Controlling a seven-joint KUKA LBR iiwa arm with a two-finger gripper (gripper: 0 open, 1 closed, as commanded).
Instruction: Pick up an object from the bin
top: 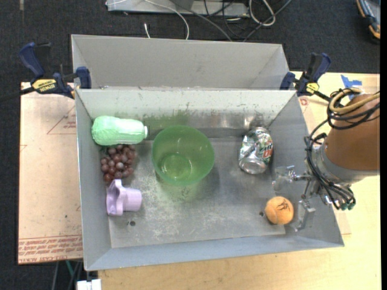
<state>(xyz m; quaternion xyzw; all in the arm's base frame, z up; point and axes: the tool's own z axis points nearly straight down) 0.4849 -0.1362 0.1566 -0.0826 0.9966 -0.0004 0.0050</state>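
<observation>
Orange ball (279, 211) near front-right corner, pincer (297, 194) just beside

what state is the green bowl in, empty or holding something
Empty. The green bowl stands upright, mouth up, and its bare inside is visible down to the bottom, with nothing in it.

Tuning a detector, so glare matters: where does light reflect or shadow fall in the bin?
Camera view: bright reflection on the bin's back wall above the crushed can, which glints too; the green bowl casts a soft shadow toward the front.
</observation>
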